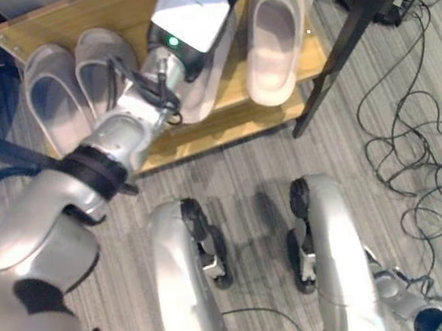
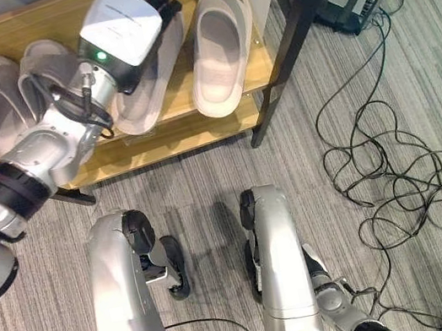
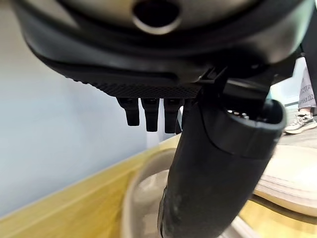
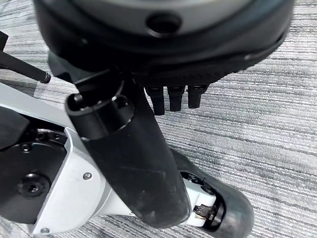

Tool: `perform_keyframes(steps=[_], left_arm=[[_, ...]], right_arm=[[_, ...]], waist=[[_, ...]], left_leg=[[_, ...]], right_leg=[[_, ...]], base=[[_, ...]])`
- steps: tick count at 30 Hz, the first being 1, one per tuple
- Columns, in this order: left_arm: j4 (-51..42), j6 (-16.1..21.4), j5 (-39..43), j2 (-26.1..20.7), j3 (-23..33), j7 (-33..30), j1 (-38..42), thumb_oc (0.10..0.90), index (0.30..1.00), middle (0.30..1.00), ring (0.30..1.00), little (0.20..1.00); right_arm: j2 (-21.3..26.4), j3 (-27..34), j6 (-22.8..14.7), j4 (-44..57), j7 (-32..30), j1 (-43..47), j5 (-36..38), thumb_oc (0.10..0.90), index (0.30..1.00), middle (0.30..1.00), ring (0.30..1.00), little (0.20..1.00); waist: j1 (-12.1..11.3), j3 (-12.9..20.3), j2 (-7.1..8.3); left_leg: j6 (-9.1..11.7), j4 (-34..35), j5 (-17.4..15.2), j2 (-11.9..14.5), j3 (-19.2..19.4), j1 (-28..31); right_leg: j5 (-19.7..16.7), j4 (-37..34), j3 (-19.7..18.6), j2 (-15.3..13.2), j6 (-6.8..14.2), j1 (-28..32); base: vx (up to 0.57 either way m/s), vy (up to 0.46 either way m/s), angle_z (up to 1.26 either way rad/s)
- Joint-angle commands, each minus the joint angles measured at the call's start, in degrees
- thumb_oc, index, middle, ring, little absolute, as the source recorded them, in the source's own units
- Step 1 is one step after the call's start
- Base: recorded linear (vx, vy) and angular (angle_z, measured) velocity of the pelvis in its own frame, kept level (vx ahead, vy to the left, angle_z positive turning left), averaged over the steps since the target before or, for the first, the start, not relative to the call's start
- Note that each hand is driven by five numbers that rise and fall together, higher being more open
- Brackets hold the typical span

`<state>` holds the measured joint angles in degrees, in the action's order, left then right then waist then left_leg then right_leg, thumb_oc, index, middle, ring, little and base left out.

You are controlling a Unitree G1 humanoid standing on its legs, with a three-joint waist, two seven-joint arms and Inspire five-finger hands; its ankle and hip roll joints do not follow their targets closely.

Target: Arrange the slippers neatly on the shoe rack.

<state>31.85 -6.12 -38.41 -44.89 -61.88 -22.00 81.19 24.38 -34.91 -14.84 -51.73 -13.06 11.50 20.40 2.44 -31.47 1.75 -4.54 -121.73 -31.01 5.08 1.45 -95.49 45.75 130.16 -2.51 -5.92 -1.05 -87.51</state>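
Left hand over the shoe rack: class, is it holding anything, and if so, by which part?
The left hand rests over the third pale grey slipper on the wooden shoe rack; its fingers look straight, so no grip can be confirmed. The right hand holds nothing.

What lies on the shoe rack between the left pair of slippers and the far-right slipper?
A fourth slipper, with the left hand over it, between the pair and the right slipper, in both eye views.

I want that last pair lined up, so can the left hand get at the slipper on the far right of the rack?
Probably yes: the left hand is over the neighbouring slipper, and the far-right slipper lies uncovered beside it.
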Motion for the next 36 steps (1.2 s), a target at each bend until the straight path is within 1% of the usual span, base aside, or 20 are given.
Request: perform_keyframes(steps=[1, 3, 7, 8, 12, 13, 14, 17, 18, 19, 23, 31, 36], left_arm=[[-0.62, -2.15, 3.39, -3.47, 7.28, -2.83, 6.18, 0.800, 0.900, 0.900, 0.900, 0.900], [-1.74, -2.28, 3.46, -4.30, 8.36, -2.98, 5.68, 0.800, 0.900, 0.900, 0.900, 0.900], [-5.79, -3.10, 2.40, -10.11, 10.63, -6.07, 4.03, 0.800, 0.900, 0.900, 0.900, 0.900], [-9.22, -3.54, 3.23, -13.07, 13.77, -6.55, 1.09, 0.800, 0.900, 0.900, 0.900, 0.900], [-12.52, -3.61, 3.97, -15.87, 18.33, -6.23, -4.38, 0.800, 0.900, 0.900, 0.900, 0.900], [-14.10, -2.50, 4.79, -16.11, 20.11, -6.04, -7.27, 0.800, 0.900, 0.900, 0.900, 0.900], [-16.49, -0.70, 6.65, -16.06, 23.21, -6.49, -11.85, 0.800, 0.900, 0.900, 0.900, 0.900], [-18.96, 1.57, 7.83, -16.05, 25.45, -6.39, -16.27, 0.800, 0.900, 0.900, 0.900, 0.900], [-19.96, 2.74, 7.69, -15.88, 25.36, -6.49, -17.69, 0.800, 0.900, 0.900, 0.900, 0.900], [-20.49, 3.15, 7.53, -15.75, 25.25, -6.32, -18.23, 0.800, 0.900, 0.900, 0.900, 0.900], [-22.21, 4.04, 5.92, -15.60, 24.30, -6.14, -18.98, 0.800, 0.900, 0.900, 0.900, 0.900], [-23.00, 4.29, 4.16, -14.81, 23.26, -6.61, -18.60, 0.800, 0.900, 0.900, 0.900, 0.900], [-21.89, 3.75, 3.56, -13.72, 22.56, -7.08, -17.58, 0.800, 0.900, 0.900, 0.900, 0.900]], right_arm=[[-1.54, 3.45, -1.13, 5.54, -1.24, 1.47, -0.64, 0.800, 0.900, 0.900, 0.900, 0.900], [-1.47, 3.33, -0.82, 5.57, -1.15, 1.67, -0.82, 0.800, 0.900, 0.900, 0.900, 0.900], [-1.76, 3.85, -0.79, 5.53, -1.25, 1.55, -1.20, 0.800, 0.900, 0.900, 0.900, 0.900], [-1.81, 4.37, -0.51, 5.77, -1.57, 1.21, -1.17, 0.800, 0.900, 0.900, 0.900, 0.900], [-2.25, 5.17, 0.03, 6.00, -1.92, 0.22, -1.36, 0.800, 0.900, 0.900, 0.900, 0.900], [-2.46, 5.49, 0.19, 6.07, -1.88, -0.10, -1.49, 0.800, 0.900, 0.900, 0.900, 0.900], [-2.68, 5.05, 0.40, 5.93, -2.01, -0.11, -1.86, 0.800, 0.900, 0.900, 0.900, 0.900], [-2.89, 4.67, 0.59, 5.27, -2.25, -0.08, -3.54, 0.800, 0.900, 0.900, 0.900, 0.900], [-2.85, 4.52, 0.33, 5.12, -2.54, -0.19, -4.15, 0.800, 0.900, 0.900, 0.900, 0.900], [-2.76, 4.58, 0.18, 5.06, -2.69, -0.25, -4.54, 0.800, 0.900, 0.900, 0.900, 0.900], [-2.62, 4.95, -0.32, 4.86, -3.33, -0.41, -5.33, 0.800, 0.900, 0.900, 0.900, 0.900], [-2.42, 5.29, -0.68, 5.24, -3.88, -0.99, -6.02, 0.800, 0.900, 0.900, 0.900, 0.900], [-2.64, 4.81, -0.65, 5.24, -3.88, -0.85, -6.21, 0.800, 0.900, 0.900, 0.900, 0.900]], waist=[[-1.31, 1.68, -0.15], [-1.27, 1.68, -0.28], [-2.07, 1.68, -0.78], [-2.30, 1.68, -1.10], [-2.72, 1.68, -1.60], [-3.04, 1.68, -1.68], [-3.26, 1.68, -2.06], [-3.39, 1.68, -2.28], [-3.37, 1.68, -2.37], [-3.31, 1.68, -2.44], [-3.06, 1.68, -2.51], [-2.72, 1.68, -2.62], [-2.59, 1.68, -2.52]], left_leg=[[0.43, -1.60, -10.73, -4.38, -9.81, 5.53], [0.51, -1.54, -10.71, -4.34, -9.80, 5.53], [0.58, -1.57, -10.67, -4.39, -10.09, 5.53], [0.66, -1.82, -10.57, -4.46, -10.21, 5.53], [0.67, -2.14, -10.48, -4.68, -10.38, 5.53], [0.63, -2.04, -10.47, -4.79, -10.23, 5.53], [0.57, -1.89, -10.22, -4.94, -10.11, 5.53], [0.71, -1.46, -9.74, -5.32, -9.88, 5.53], [0.77, -1.25, -9.68, -5.37, -9.84, 5.53], [0.77, -1.20, -9.71, -5.36, -9.83, 5.53], [0.79, -1.11, -9.79, -5.19, -9.84, 5.53], [0.98, -1.17, -9.65, -5.11, -10.12, 5.53], [1.01, -1.27, -9.58, -5.18, -10.20, 5.53]], right_leg=[[-5.69, -5.19, -5.74, -1.42, -3.64, -2.44], [-5.60, -5.12, -5.71, -1.44, -3.72, -2.44], [-5.65, -5.33, -5.33, -1.55, -3.84, -2.44], [-5.77, -5.45, -5.16, -1.48, -3.78, -2.44], [-5.89, -5.34, -5.12, -1.26, -3.67, -2.44], [-5.95, -5.36, -5.11, -1.29, -3.64, -2.44], [-6.16, -5.54, -5.11, -1.12, -3.64, -2.44], [-6.26, -5.63, -5.38, -1.05, -3.74, -2.44], [-6.17, -5.76, -5.50, -1.09, -3.82, -2.44], [-6.09, -5.76, -5.51, -1.12, -3.84, -2.44], [-6.15, -5.75, -5.58, -1.07, -3.92, -2.44], [-6.23, -5.90, -5.32, -1.00, -4.03, -2.44], [-6.43, -6.07, -5.33, -0.92, -4.10, -2.44]], base=[[0.01, -0.006, 0.07], [0.01, -0.003, 0.06], [0.00, 0.000, 0.00], [0.00, 0.000, 0.00], [0.00, 0.002, -0.01], [0.00, 0.000, 0.00], [0.00, 0.000, 0.00], [0.00, 0.000, 0.00], [0.00, 0.000, 0.00], [0.00, 0.000, 0.00], [0.00, 0.001, 0.02], [0.00, 0.000, 0.00], [0.00, 0.000, 0.00]])
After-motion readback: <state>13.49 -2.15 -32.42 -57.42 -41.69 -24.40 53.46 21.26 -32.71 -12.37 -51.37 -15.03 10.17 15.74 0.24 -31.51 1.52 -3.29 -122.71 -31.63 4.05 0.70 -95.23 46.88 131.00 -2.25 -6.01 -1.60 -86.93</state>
